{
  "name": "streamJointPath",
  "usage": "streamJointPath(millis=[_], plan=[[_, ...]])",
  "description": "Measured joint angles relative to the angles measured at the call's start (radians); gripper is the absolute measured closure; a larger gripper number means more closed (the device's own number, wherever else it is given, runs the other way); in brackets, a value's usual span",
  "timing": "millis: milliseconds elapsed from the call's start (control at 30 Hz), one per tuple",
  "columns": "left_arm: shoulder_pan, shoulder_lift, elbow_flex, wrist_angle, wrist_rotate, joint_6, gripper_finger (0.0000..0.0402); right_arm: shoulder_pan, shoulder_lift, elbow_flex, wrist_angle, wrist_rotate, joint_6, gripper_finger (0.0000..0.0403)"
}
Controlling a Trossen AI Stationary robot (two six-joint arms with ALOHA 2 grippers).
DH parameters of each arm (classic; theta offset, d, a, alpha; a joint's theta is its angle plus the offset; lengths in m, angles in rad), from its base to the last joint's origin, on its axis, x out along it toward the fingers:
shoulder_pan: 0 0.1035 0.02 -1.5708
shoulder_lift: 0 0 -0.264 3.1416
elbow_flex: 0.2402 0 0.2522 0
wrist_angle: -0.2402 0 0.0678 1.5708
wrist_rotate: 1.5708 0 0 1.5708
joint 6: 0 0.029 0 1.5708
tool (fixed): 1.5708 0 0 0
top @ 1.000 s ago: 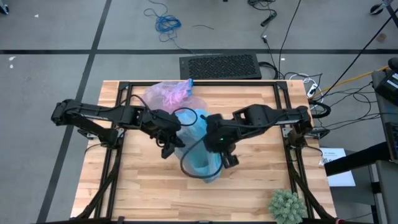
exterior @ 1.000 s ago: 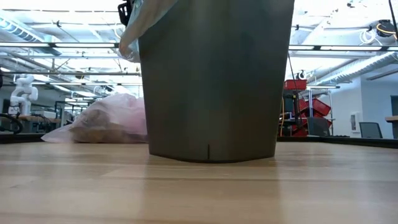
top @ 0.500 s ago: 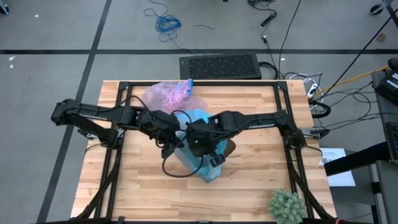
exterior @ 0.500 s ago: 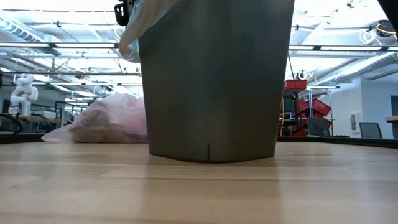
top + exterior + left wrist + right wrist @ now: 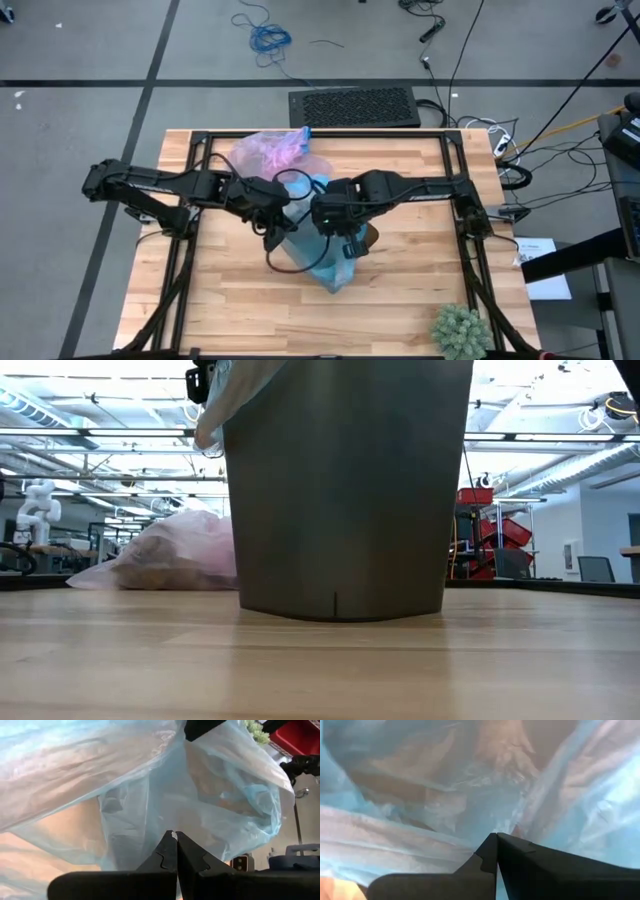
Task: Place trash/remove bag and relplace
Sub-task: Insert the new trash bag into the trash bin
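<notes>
A light blue plastic bag (image 5: pixel 322 250) is draped over the dark bin (image 5: pixel 340 490), which stands upright on the table. A flap of the bag (image 5: pixel 212 420) hangs over the bin's left rim. My left gripper (image 5: pixel 276 226) and my right gripper (image 5: pixel 337 228) are both above the bin, close together, each shut on the blue film. The lavender-pink bag (image 5: pixel 272 152) lies on its side near the table's far edge. Brown paper wads (image 5: pixel 160 567) show through it. My left gripper pinches the blue bag's film (image 5: pixel 172 827) between its shut fingers, at the bag's left side above the bin; one layer or several, I cannot tell. The film spreads away from the fingertips in slack folds. My right gripper pinches the blue bag's film (image 5: pixel 502 827) between its shut fingers, toward the bag's right side. The film bunches into creases at the fingertips.
A green spiky plant (image 5: pixel 460 330) stands at the table's near right corner. A black mat (image 5: pixel 355 106) lies on the floor beyond the far edge. Bare wood (image 5: pixel 230 300) shows near the table's near left corner.
My right gripper has moved down, carrying the blue bag's right side with it. The bag has bunched up narrower over the bin. The bin and the pink bag have stayed where they were.
</notes>
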Motion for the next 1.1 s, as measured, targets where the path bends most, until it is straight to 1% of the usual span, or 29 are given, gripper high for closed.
streamJointPath(millis=[200, 333, 433, 500, 600, 667, 733, 833, 900, 967, 1100], plan=[[0.000, 0.010, 0.000, -0.004, -0.005, -0.001, 0.0401, 0.000, -0.036, -0.001, 0.000, 0.000, 0.171, 0.0403], [0.002, 0.006, 0.000, -0.005, -0.018, -0.001, 0.0401, 0.000, -0.044, -0.001, 0.000, 0.007, 0.250, 0.0403], [0.003, 0.005, 0.000, -0.004, -0.013, -0.001, 0.0401, 0.003, -0.074, -0.002, 0.000, -0.008, 0.305, 0.0403], [0.006, 0.005, 0.000, -0.005, 0.000, -0.001, 0.0401, 0.003, -0.104, -0.002, 0.000, -0.052, 0.372, 0.0403], [0.007, 0.005, 0.000, -0.003, 0.001, 0.000, 0.0401, -0.011, -0.161, -0.002, 0.002, -0.174, 0.535, 0.0403], [0.014, 0.005, 0.000, -0.002, 0.000, 0.003, 0.0401, -0.017, -0.189, 0.000, 0.013, -0.187, 0.660, 0.0403], [0.024, 0.005, 0.000, 0.008, -0.013, 0.013, 0.0401, -0.013, -0.196, 0.000, 0.083, -0.172, 0.722, 0.0403], [0.040, 0.005, 0.000, 0.050, -0.037, 0.066, 0.0401, 0.008, -0.191, -0.002, 0.227, -0.173, 0.728, 0.0403], [0.046, 0.004, 0.002, 0.088, -0.034, 0.131, 0.0402, 0.018, -0.193, -0.002, 0.288, -0.182, 0.726, 0.0403], [0.046, 0.004, 0.017, 0.092, -0.012, 0.231, 0.0401, 0.025, -0.195, -0.001, 0.309, -0.176, 0.716, 0.0403], [0.044, 0.003, 0.041, 0.093, 0.018, 0.444, 0.0402, 0.064, -0.193, -0.001, 0.283, -0.170, 0.643, 0.0400]])
